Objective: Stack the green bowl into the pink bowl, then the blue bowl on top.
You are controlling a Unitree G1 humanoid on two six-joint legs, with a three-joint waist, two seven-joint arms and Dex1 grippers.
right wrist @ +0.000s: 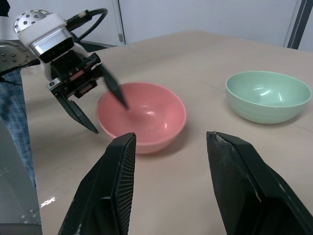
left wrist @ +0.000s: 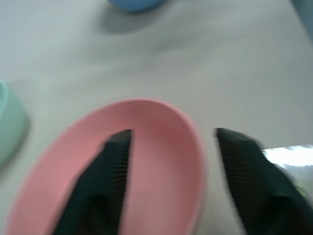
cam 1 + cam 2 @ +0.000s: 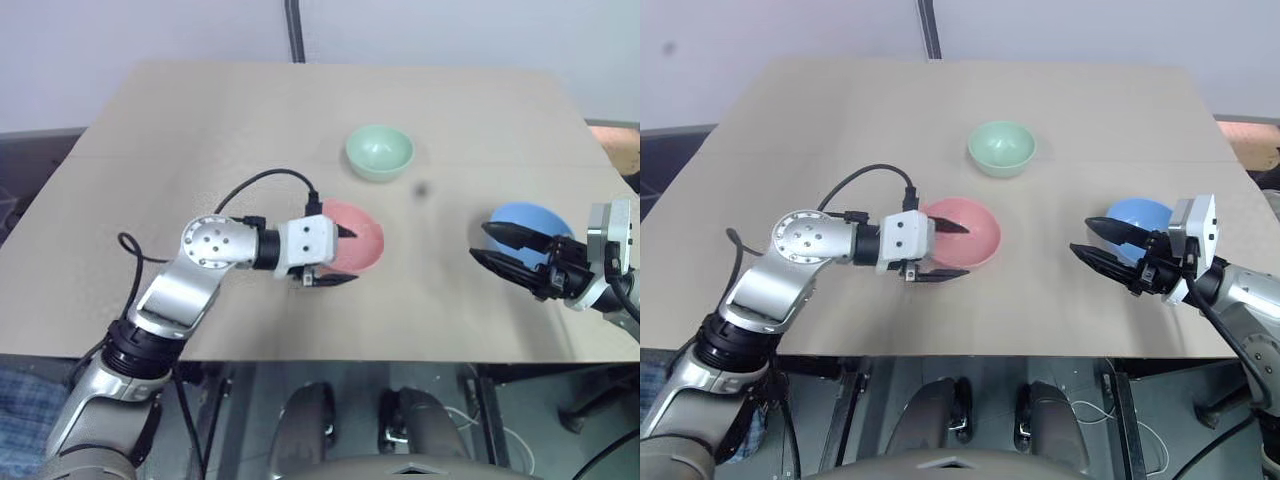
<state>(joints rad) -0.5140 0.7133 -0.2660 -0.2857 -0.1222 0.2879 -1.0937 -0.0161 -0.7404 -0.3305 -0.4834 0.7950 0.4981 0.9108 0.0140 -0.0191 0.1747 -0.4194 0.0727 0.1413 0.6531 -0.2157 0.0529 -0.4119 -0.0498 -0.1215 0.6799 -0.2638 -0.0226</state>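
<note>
**A:** What did the head camera show?

**B:** A tan table point(image 3: 200, 120) with three bowls sitting apart. The green bowl point(image 3: 379, 152) stood farthest back, near the middle. The pink bowl point(image 3: 358, 238) was in front of it, closer to the robot. The blue bowl point(image 3: 528, 222) sat off to the right. The left gripper point(image 3: 345, 256) had its fingers spread across the pink bowl's near-left rim, one finger over the inside and one outside, not clamped. The right gripper point(image 3: 492, 244) hung just in front of the blue bowl, fingers apart, holding nothing.

**A:** And the left wrist camera?

**B:** The pink bowl point(image 2: 156, 161) lay right under the gripper. One finger point(image 2: 105, 181) was over the bowl's hollow, the other outside the rim, with a clear gap between them. The edge of the green bowl point(image 2: 10, 127) showed at one side and a bit of the blue bowl point(image 2: 134, 4) farther off.

**A:** The right wrist camera?

**B:** Its own two fingers point(image 1: 110, 191) stood wide with bare table between them. Beyond were the pink bowl point(image 1: 146, 115), straddled by the left gripper point(image 1: 105, 112), and the green bowl point(image 1: 268, 95), empty and upright.
</note>
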